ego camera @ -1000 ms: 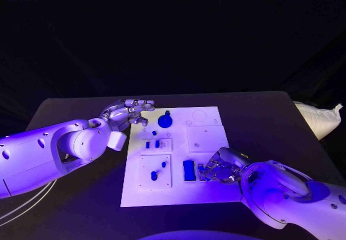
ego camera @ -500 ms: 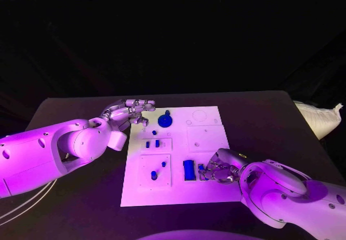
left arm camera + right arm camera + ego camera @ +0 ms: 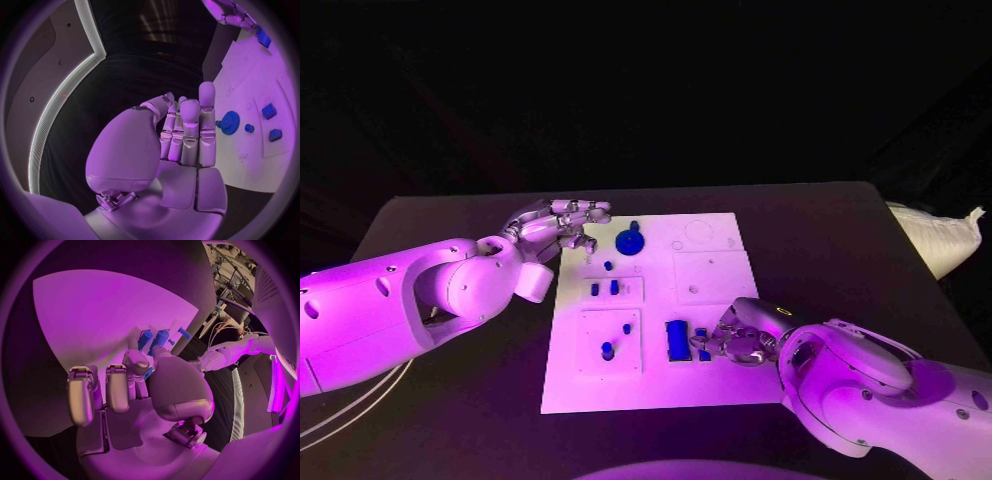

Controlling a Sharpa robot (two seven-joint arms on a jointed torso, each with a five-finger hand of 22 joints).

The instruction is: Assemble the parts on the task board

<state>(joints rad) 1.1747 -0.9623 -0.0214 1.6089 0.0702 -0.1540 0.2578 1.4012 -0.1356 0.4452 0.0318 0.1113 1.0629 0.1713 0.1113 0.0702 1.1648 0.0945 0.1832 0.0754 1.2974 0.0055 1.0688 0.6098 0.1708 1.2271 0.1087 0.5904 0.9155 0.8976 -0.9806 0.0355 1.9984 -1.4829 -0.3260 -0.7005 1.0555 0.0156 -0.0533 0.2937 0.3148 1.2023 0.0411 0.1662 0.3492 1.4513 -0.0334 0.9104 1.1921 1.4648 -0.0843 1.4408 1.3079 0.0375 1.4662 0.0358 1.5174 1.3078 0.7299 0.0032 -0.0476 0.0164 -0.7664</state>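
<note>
While the white rectangular task board lies flat mid-table, both arms are set at opposite corners of it, and I'd guess that's so each can cover its own half.

Board layout: small blue parts are spread down the left half, each by its own socket, so nothing needs carrying far.

Blue round gear-like part: sits on the board's far left area, just beside the left hand; the left wrist view shows it right next to the fingertips, though I can't tell if they touch.

Blue rectangular block: lies near the board's near edge, immediately left of the right hand.

Small blue pegs: a pair standing in the raised white square plate at the board's left-middle.

Left hand: hovers at the board's far left edge, fingers straight and side by side, holding nothing as far as I can see.

Right hand: hovers over the board's near part, fingers curled in around a small blue piece at the thumb; the grip looks like a pinch, but it's partly hidden.

My read: the right hand is bringing its piece into place while the left waits by the gear.
</note>
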